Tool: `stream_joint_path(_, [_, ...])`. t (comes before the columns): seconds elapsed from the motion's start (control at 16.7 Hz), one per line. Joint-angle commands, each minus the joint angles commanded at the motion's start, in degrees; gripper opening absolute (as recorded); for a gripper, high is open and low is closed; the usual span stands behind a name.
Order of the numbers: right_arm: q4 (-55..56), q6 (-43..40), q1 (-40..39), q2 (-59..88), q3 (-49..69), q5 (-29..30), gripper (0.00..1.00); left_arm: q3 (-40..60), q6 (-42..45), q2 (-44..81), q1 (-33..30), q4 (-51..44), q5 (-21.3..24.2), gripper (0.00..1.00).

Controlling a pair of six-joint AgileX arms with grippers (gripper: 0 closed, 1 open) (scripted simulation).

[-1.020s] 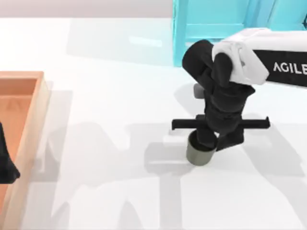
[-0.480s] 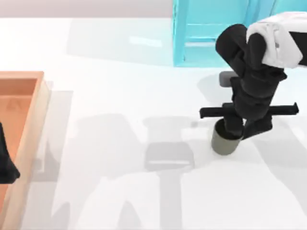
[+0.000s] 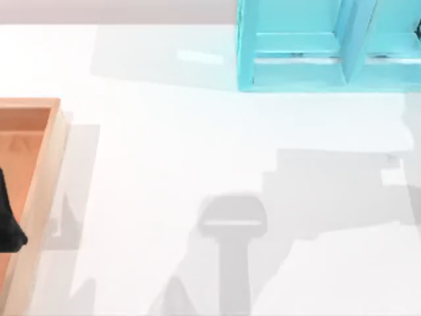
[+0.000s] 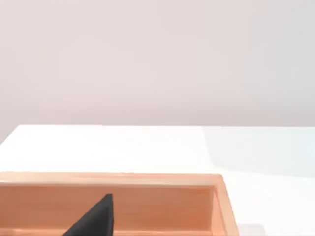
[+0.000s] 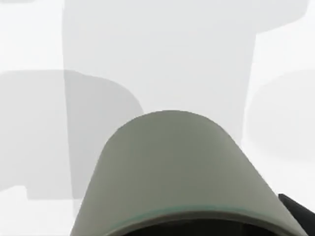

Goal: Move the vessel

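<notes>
Vessel: the olive-grey cup [image 5: 177, 172] sits close under the right wrist camera, its side wall and rim toward the lens, with white table [image 3: 197, 197] and grey shadows beyond it; where it stands on the table cannot be told.
Right gripper: a dark sliver of it [image 5: 300, 206] shows just beside the cup's rim; whether its fingers clamp the cup cannot be told.
Left gripper: a dark tip [image 3: 8, 220] lies over the wooden tray [image 3: 46, 164] at the table's left edge; how far it is open cannot be told.
Tray: its rim and inner wall [image 4: 162, 206] show in the left wrist view.
Cyan rack [image 3: 316, 46]: at the table's far edge, toward the right.
</notes>
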State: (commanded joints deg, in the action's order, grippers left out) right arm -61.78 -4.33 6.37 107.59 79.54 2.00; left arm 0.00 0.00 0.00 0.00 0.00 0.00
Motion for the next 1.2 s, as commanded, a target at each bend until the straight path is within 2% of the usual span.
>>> stream_joint_path(0.12, [-1.1, -5.5, 5.0, -2.7, -1.1, 0.4, 0.00, 0.0, 0.0, 0.0, 0.0, 0.0, 0.0, 1.00])
stream_joint_path(0.3, [-2.2, -9.4, 8.1, -5.6, -2.5, 0.8, 0.00, 0.0, 0.0, 0.0, 0.0, 0.0, 0.0, 1.00])
stream_joint_path(0.66, [-1.1, -9.4, 7.8, -5.1, -3.2, 0.9, 0.00, 0.0, 0.0, 0.0, 0.0, 0.0, 0.0, 1.00])
stream_joint_path(1.02, [10.3, -8.4, 7.1, -2.1, -11.3, 0.9, 0.00, 0.0, 0.0, 0.0, 0.0, 0.0, 0.0, 1.00])
stream_joint_path(1.2, [12.1, -8.2, 6.9, -1.5, -12.7, 0.9, 0.00, 0.0, 0.0, 0.0, 0.0, 0.0, 0.0, 1.00])
